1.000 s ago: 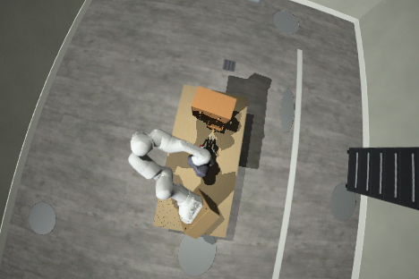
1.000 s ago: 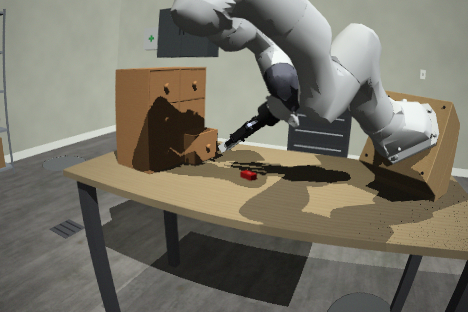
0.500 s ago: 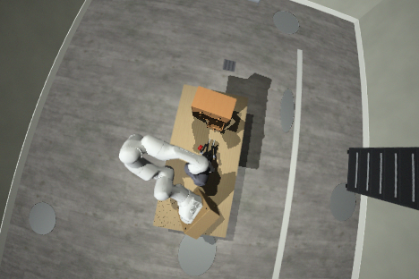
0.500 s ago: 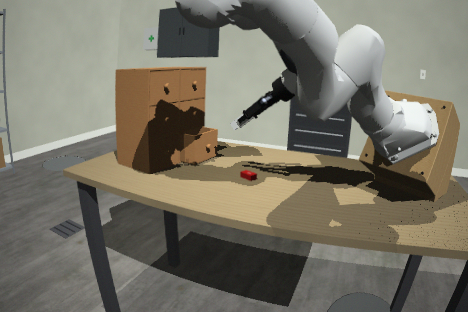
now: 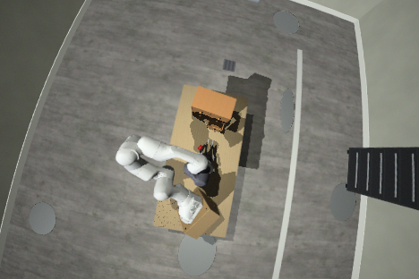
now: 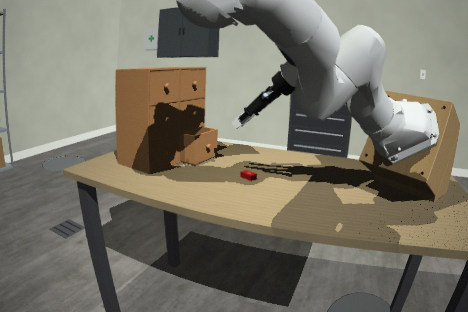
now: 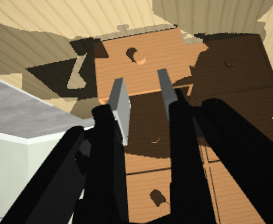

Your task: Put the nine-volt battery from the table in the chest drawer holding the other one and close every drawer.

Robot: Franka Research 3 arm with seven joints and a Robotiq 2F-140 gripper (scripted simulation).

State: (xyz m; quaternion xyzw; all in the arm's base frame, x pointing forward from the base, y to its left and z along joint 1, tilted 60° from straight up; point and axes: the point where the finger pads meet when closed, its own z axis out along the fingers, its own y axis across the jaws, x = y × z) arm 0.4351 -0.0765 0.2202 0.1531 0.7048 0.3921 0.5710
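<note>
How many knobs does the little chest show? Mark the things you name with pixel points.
5 at least: two on the top row, two shadowed on the middle row, one on the pulled-out bottom drawer (image 6: pixel 204 146) (image 7: pixel 159 50). Another may be hidden behind it.

One chest (image 5: pixel 214 102) (image 6: pixel 132 120) (image 7: pixel 237 77) — one open drawer (image 5: pixel 216 128) (image 6: pixel 200 146) (image 7: pixel 162 52) — one red battery (image 5: pixel 200 147) (image 6: pixel 248 175).

Green cross sign (image 6: pixel 151 38) on white wall panel (image 6: pixel 147 46), just beside dark wall cabinet (image 6: pixel 170 35), at its left edge in exterior view. No words, brands or numbers readable on panel, on cabinet or elsewhere.
</note>
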